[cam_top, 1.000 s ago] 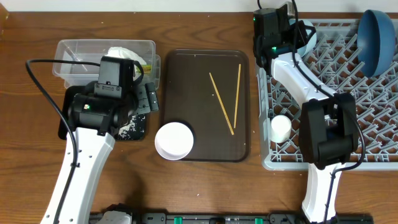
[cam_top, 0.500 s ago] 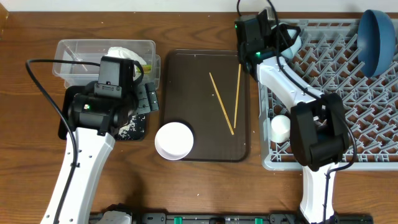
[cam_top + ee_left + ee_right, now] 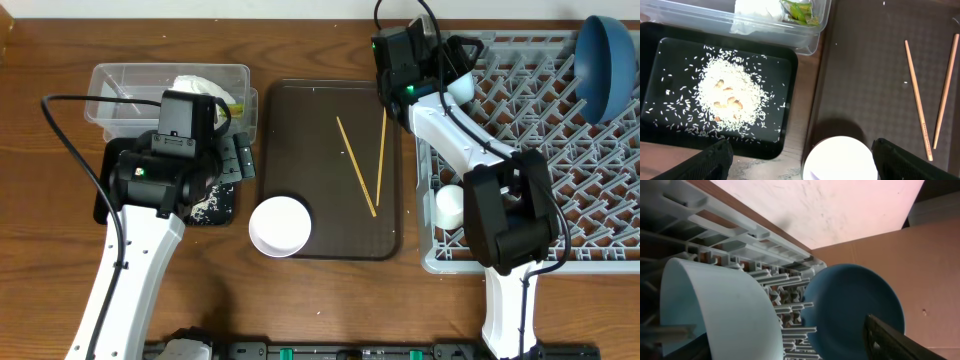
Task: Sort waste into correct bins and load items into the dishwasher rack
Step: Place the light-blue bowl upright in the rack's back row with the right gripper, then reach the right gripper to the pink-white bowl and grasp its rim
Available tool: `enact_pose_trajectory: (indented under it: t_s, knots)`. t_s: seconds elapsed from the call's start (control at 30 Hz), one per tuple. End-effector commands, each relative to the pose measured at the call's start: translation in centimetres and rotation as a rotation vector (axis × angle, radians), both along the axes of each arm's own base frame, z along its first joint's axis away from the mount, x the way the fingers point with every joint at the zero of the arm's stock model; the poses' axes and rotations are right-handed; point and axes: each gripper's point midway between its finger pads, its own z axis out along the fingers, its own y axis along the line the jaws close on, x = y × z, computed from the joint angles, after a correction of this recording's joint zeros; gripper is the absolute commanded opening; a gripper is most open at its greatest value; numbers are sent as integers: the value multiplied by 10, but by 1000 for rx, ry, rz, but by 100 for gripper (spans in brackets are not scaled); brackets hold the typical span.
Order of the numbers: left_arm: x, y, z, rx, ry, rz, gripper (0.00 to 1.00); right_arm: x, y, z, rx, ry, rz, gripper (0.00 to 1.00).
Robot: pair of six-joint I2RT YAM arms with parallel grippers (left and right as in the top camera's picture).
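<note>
In the grey dishwasher rack (image 3: 560, 170) a light blue bowl (image 3: 463, 86) stands on edge at the back left. My right gripper (image 3: 446, 62) is open beside it and holds nothing. The right wrist view shows that bowl (image 3: 715, 310), the dark blue dish (image 3: 855, 310) upright behind it, and my gripper (image 3: 790, 347) open. A white cup (image 3: 450, 207) sits in the rack. Two chopsticks (image 3: 357, 165) and a white bowl (image 3: 280, 226) lie on the brown tray. My left gripper (image 3: 810, 162) hangs open above the black tray. Rice (image 3: 730, 95) fills the black tray (image 3: 660, 50).
The clear tub (image 3: 120, 85) holds a white napkin (image 3: 757, 7) and a yellow-green wrapper (image 3: 799, 11). The brown serving tray (image 3: 300, 130) lies between the bins and the rack. My left arm covers most of the black tray (image 3: 218, 208) from above.
My right gripper has opened and let go of the light blue bowl, which now rests in the rack. The right wrist has moved left, toward the rack's corner. The left arm is still.
</note>
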Motion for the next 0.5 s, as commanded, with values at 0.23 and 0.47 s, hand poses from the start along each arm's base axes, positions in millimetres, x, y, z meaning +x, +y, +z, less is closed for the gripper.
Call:
enact_pose_trajectory:
  t_s: [0.23, 0.47]
  knots:
    - [1, 2, 6, 5, -17, 7, 91, -3, 52, 17, 187, -70, 144, 85]
    - [1, 2, 6, 5, -17, 7, 91, -11, 73, 40, 355, -146, 192, 99]
